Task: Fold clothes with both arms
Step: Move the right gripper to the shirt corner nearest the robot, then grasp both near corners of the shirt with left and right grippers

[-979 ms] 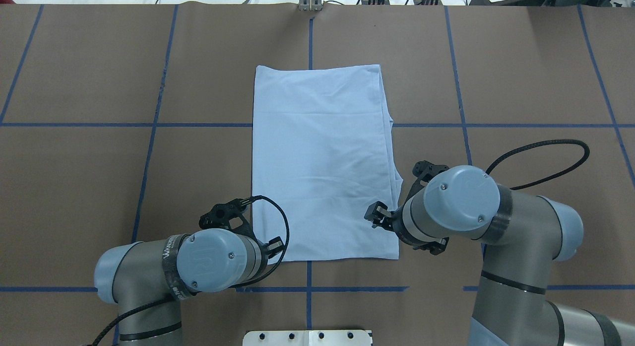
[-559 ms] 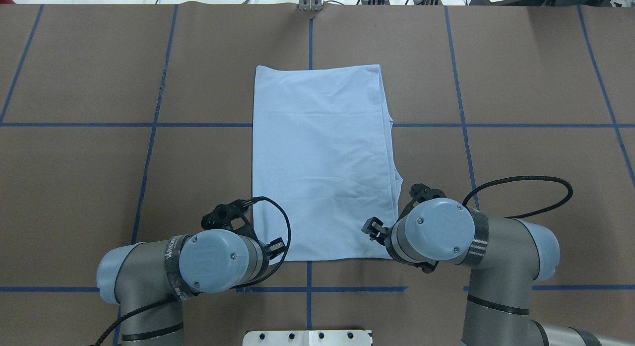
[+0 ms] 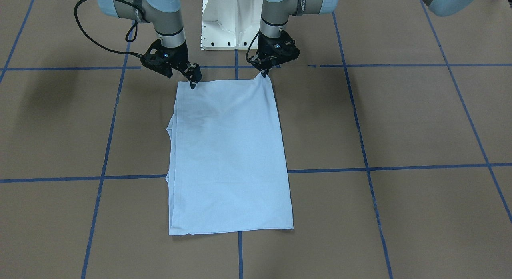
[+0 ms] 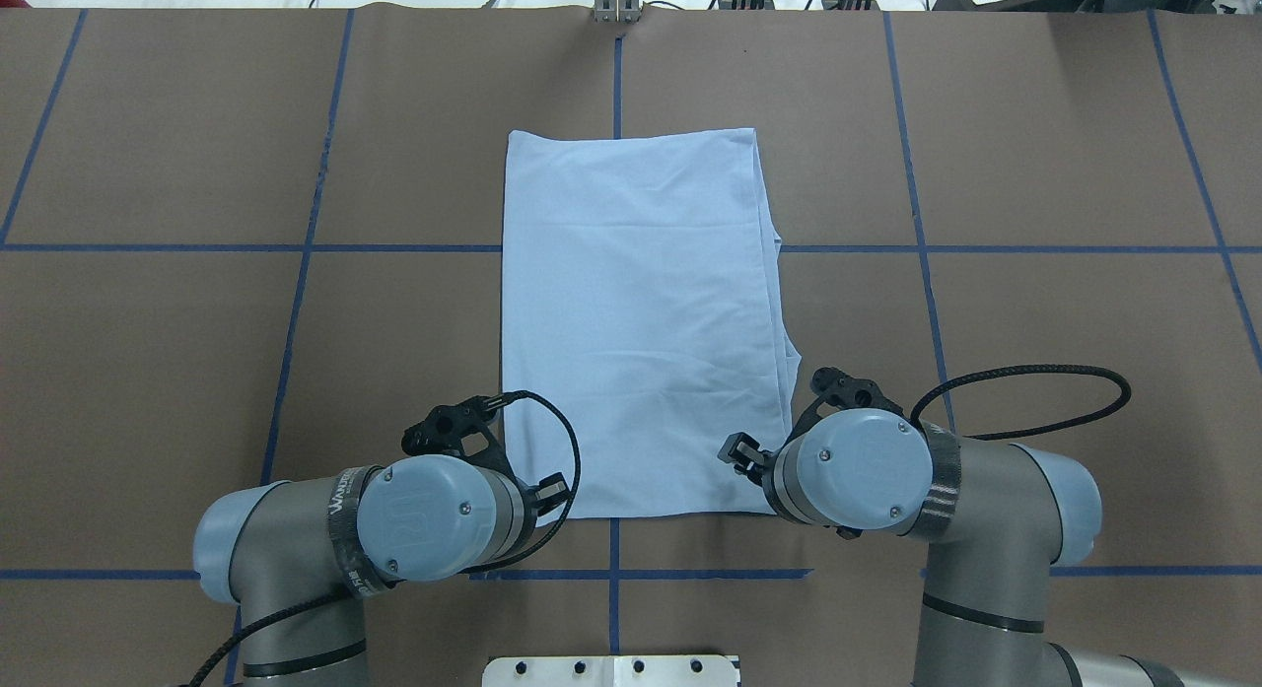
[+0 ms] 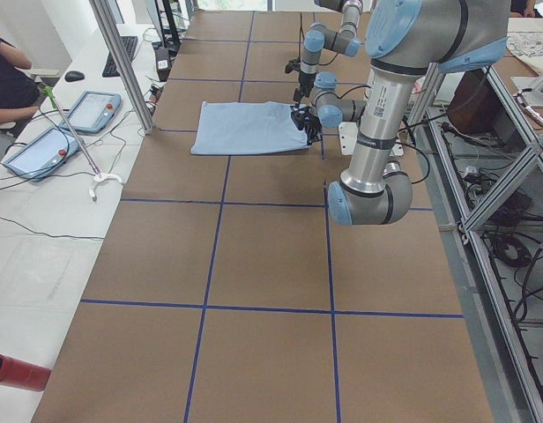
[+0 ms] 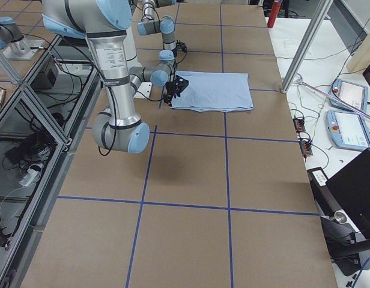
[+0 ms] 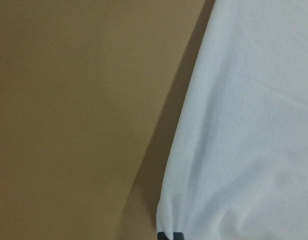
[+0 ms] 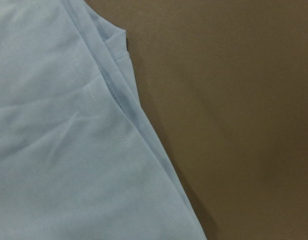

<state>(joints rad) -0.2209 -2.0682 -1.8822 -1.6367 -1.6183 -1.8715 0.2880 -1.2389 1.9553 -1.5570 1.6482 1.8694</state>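
The pale light-blue T-shirt (image 3: 228, 159) lies folded into a long rectangle in the middle of the table (image 4: 636, 322); its print and label are hidden. My left gripper (image 3: 264, 74) is shut on the shirt's near corner on my left and pulls it up into a small peak. The left wrist view shows the cloth (image 7: 244, 125) gathering to dark fingertips (image 7: 170, 235). My right gripper (image 3: 193, 85) is low over the other near corner, apparently open. The right wrist view shows only flat layered cloth (image 8: 54, 150) and no fingers.
The white pedestal base (image 3: 232, 23) stands just behind the shirt's near edge. Blue tape lines (image 4: 296, 303) grid the brown table. A metal post (image 5: 122, 62) and operator tablets (image 5: 86, 110) stand beyond the table's far side.
My right arm has drawn back along the shirt's right edge towards the near corner and come lower. My left arm has hardly moved.
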